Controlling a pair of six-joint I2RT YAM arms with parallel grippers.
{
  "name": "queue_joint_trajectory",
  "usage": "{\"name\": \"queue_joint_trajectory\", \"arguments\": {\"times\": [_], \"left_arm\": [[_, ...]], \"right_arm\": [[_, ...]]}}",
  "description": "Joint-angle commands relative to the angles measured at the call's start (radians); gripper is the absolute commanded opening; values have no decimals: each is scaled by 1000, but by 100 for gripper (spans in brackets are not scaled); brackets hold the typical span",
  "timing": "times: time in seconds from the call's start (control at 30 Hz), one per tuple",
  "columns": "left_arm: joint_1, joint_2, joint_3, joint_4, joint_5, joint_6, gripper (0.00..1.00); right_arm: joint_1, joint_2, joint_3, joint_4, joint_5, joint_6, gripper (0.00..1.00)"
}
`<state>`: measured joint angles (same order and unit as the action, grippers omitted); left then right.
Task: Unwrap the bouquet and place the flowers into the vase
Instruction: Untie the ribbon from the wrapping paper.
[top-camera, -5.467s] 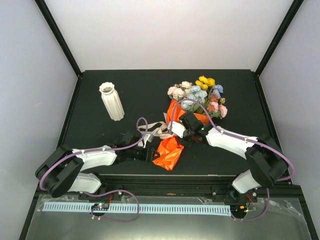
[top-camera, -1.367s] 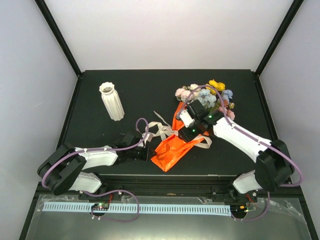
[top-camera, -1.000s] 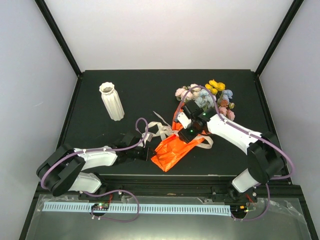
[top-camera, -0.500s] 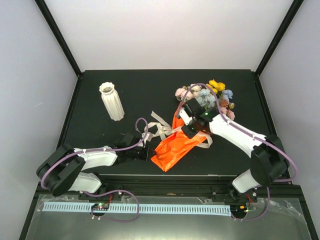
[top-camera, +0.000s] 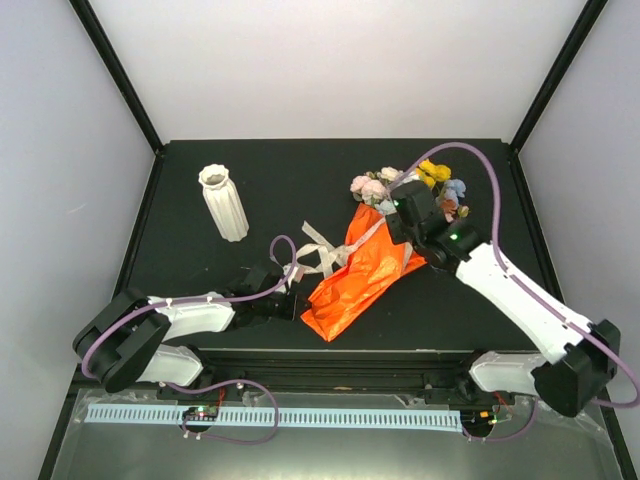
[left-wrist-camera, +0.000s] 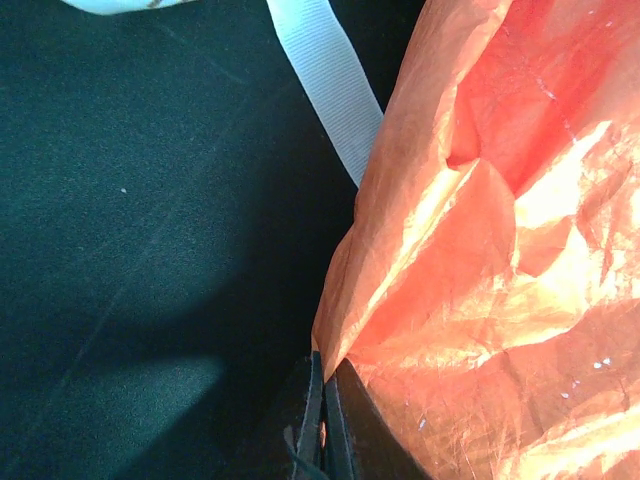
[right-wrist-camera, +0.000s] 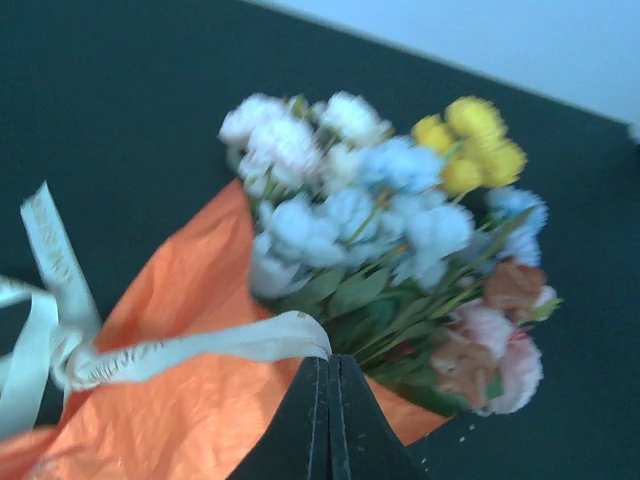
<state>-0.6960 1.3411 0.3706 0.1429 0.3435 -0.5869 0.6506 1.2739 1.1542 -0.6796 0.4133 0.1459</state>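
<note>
The cream ribbon has small gold letters printed along it. They show on the flat strip and on the loop at the left in the right wrist view. The letters are too blurry and too small to read. No other words, numbers or signs can be read in any view.

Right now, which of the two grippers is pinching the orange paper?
The left gripper: it is shut on an edge of the orange paper. The right gripper, beside the flowers, is shut on the cream ribbon instead.
</note>
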Motion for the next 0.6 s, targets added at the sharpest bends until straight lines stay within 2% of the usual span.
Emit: {"name": "queue_joint_trajectory", "arguments": {"times": [0.0,0.2,0.4,0.57], "left_arm": [[-1,-1,1,6,-28,2,2],[-1,-2,2,7,-34,0,2],[-1,4,6,7,-40,2,2],[-2,16,15,3,-48,4,2]], "right_arm": [[2,-104,51,44,183,100,1],[2,-257,47,204,190,59,1],[2,-342,49,321,439,51,1],[2,-388,42,481,451,-62,1]]}}
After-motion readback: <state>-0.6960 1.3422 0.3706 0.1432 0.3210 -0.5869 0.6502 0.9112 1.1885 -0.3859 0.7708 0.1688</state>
